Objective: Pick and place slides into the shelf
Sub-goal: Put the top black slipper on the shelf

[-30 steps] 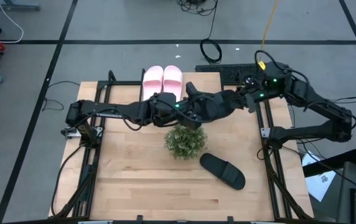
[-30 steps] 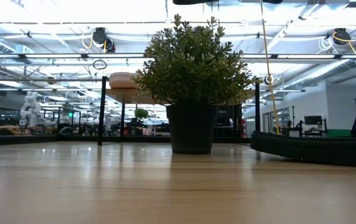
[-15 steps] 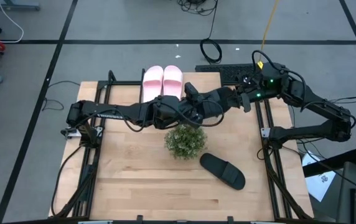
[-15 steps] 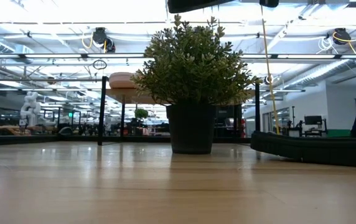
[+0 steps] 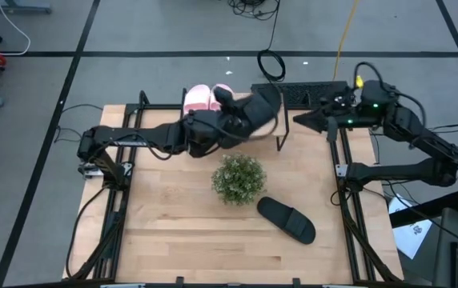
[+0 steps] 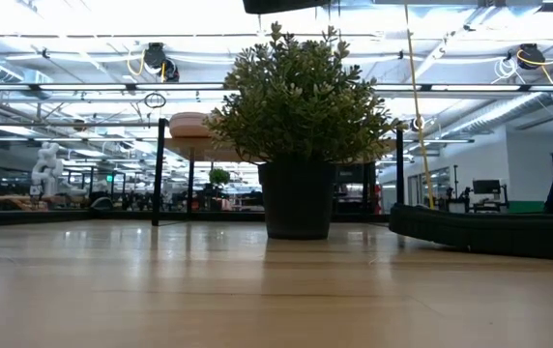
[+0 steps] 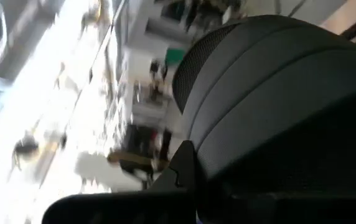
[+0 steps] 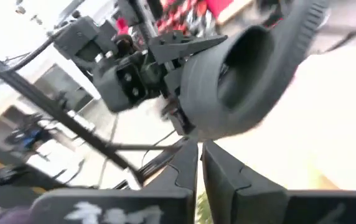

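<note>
Left gripper (image 5: 249,120), clamped on a black slide (image 5: 263,108), holds it aloft at the table's 12 o'clock beside the pink pair (image 5: 201,98), presumably for shelving; right gripper (image 5: 305,122), closed and empty, sits at 2 o'clock.

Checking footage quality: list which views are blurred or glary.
Left wrist view: the background is smeared and overexposed behind the black slide. Right wrist view: motion-blurred, with a bright washed-out patch beside the slide. Low view: sharp plant, glaring ceiling lights. High view: evenly lit.
</note>
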### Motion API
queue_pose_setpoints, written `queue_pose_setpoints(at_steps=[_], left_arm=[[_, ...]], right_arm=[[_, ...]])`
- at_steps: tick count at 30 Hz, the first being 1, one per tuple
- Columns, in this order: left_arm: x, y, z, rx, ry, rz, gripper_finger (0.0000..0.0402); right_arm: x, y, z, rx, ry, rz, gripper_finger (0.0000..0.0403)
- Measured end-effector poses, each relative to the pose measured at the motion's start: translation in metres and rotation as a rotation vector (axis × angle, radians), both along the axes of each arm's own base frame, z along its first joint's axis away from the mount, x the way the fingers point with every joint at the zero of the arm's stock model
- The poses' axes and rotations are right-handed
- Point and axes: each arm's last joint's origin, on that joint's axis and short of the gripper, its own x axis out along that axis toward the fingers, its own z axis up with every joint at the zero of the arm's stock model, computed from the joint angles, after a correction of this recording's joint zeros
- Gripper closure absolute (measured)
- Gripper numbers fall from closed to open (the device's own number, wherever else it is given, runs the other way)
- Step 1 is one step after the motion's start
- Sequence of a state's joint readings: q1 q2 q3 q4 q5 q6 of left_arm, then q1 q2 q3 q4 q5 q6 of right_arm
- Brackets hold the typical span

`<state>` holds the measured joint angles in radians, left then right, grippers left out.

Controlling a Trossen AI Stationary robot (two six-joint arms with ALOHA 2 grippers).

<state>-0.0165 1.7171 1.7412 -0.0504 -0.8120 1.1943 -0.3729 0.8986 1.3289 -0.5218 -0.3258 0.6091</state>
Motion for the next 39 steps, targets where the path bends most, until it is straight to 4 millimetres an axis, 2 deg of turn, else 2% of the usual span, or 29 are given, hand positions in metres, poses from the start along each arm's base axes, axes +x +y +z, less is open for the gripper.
queue_pose_setpoints(at_steps=[5, 10, 14, 19, 25, 29, 32, 35, 39], left_arm=[[-0.010, 0.014, 0.018, -0.091, -0.177, 0.243, 0.0401], [-0.020, 0.028, 0.034, -0.200, -0.394, 0.386, 0.0401], [-0.025, 0.029, 0.047, -0.255, -0.476, 0.391, 0.0401], [-0.025, 0.028, 0.043, -0.294, -0.474, 0.382, 0.0401], [-0.025, 0.029, 0.039, -0.334, -0.501, 0.386, 0.0401], [-0.025, 0.030, 0.040, -0.344, -0.526, 0.387, 0.0401], [-0.025, 0.036, 0.040, -0.354, -0.538, 0.384, 0.0401], [-0.021, 0.042, 0.036, -0.382, -0.548, 0.348, 0.0401], [-0.015, 0.047, 0.030, -0.391, -0.528, 0.335, 0.0401]], right_arm=[[-0.005, -0.001, 0.005, -0.180, -0.024, -0.092, 0.0388], [0.010, -0.002, 0.014, -0.409, -0.110, -0.073, 0.0388], [0.032, -0.002, 0.015, -0.622, -0.144, -0.030, 0.0387], [0.056, -0.001, 0.016, -0.852, -0.210, -0.008, 0.0387], [0.067, -0.002, 0.025, -1.021, -0.317, -0.071, 0.0387], [0.068, -0.005, 0.021, -1.052, -0.202, -0.173, 0.0385], [0.077, -0.004, 0.014, -1.092, -0.127, -0.195, 0.0374], [0.087, 0.001, 0.009, -1.142, -0.084, -0.206, 0.0351], [0.097, 0.007, 0.003, -1.231, 0.041, -0.303, 0.0307]])
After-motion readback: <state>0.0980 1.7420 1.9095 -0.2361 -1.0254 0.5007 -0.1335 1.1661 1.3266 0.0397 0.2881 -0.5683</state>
